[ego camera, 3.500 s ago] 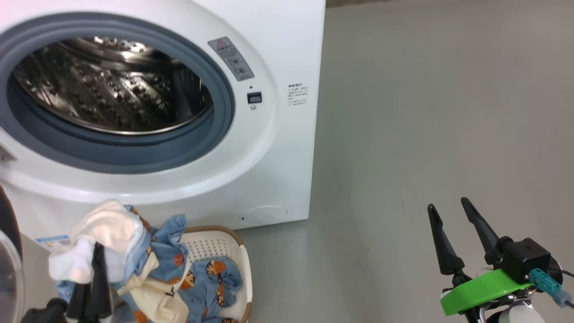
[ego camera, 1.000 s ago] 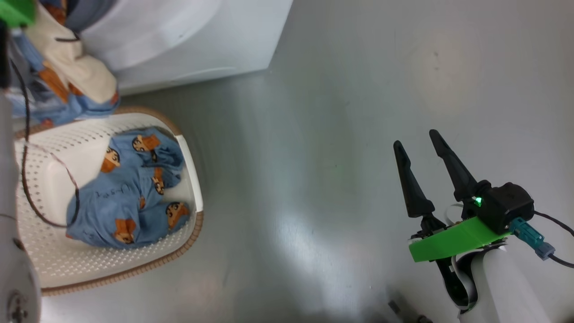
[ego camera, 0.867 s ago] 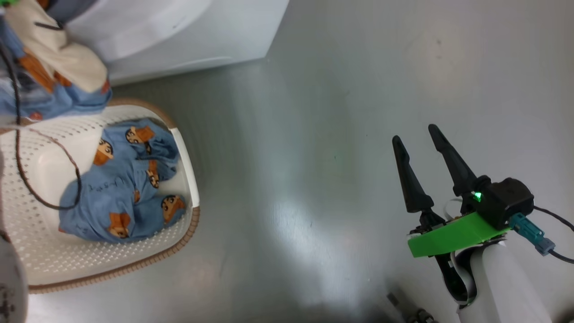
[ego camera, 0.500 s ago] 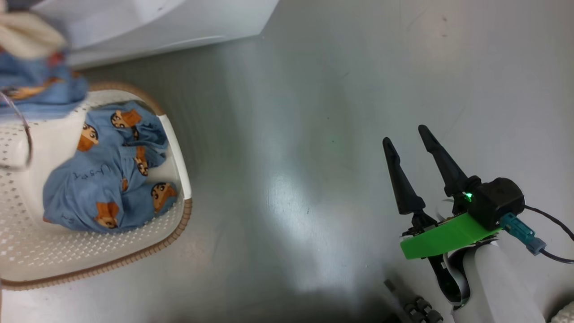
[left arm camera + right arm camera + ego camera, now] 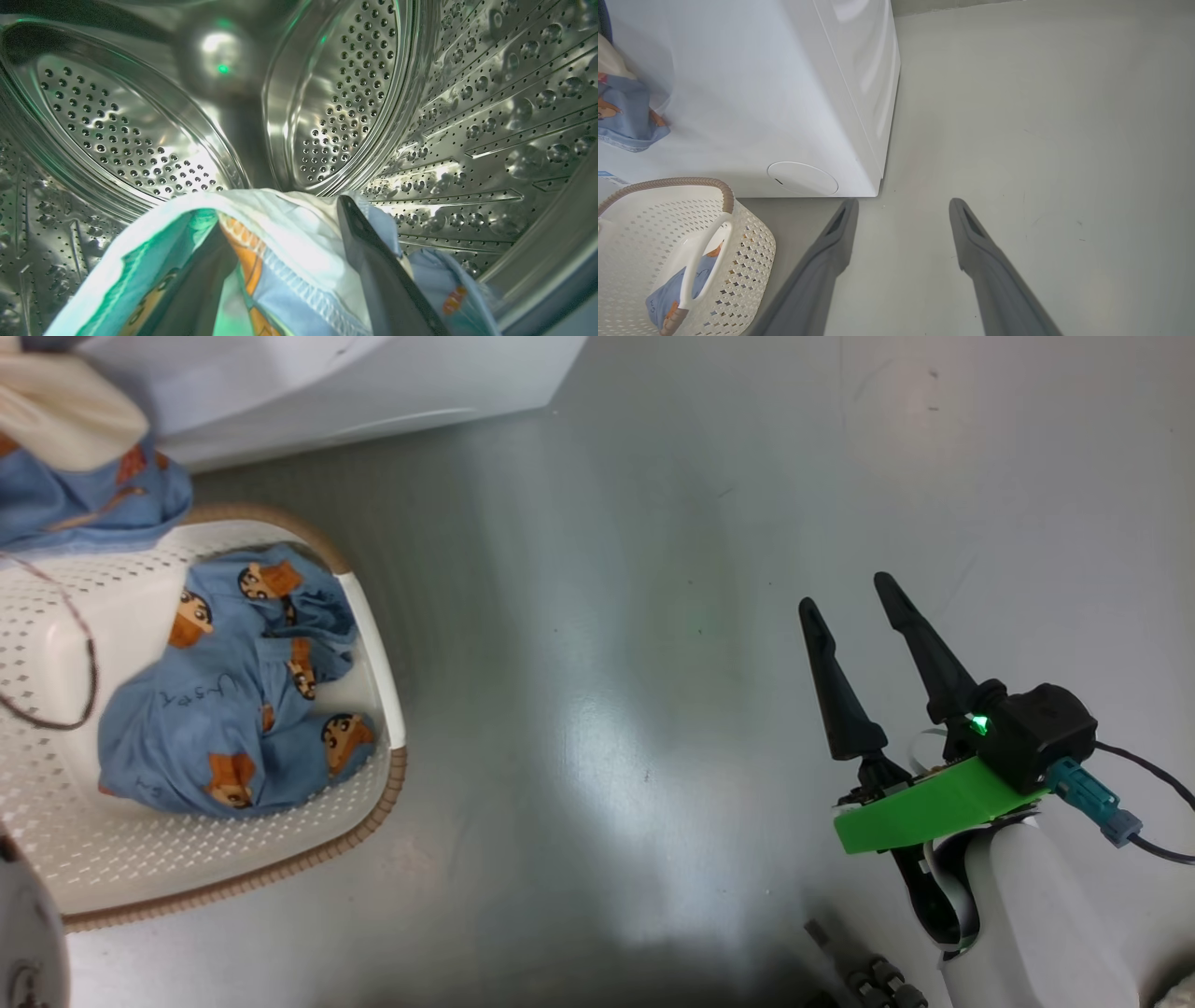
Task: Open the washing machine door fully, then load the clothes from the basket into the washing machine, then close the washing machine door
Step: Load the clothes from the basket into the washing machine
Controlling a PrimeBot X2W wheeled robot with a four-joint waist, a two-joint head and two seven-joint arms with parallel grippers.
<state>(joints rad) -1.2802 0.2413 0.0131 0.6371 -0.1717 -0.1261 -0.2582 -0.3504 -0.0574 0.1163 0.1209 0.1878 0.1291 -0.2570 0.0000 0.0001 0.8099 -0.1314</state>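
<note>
Two dark fingers of the left pincer (image 5: 280, 219) are opening on a bundle of clothes (image 5: 299, 252) inside the washing machine (image 5: 373, 383), well within its perforated steel drum (image 5: 350, 93). The fabric is blue with orange print and has a pale piece on top. It covers most of one finger, and the grip is loosening, though the contact itself is partly hidden. A trailing end (image 5: 84, 495) of the bundle, cream over blue, hangs down the machine's front.

The basket (image 5: 373, 616) stands on the floor (image 5: 653, 616) just in front of the washing machine, below that trailing end. In the right wrist view its brown rim sits near the machine's round service flap (image 5: 802, 178). A blue printed garment (image 5: 233, 709) lies crumpled in the basket.

The right pincer (image 5: 845, 594) hangs open and empty over the floor, well apart from the washing machine and off its front corner. Its fingers are spread, with bare floor between them.
</note>
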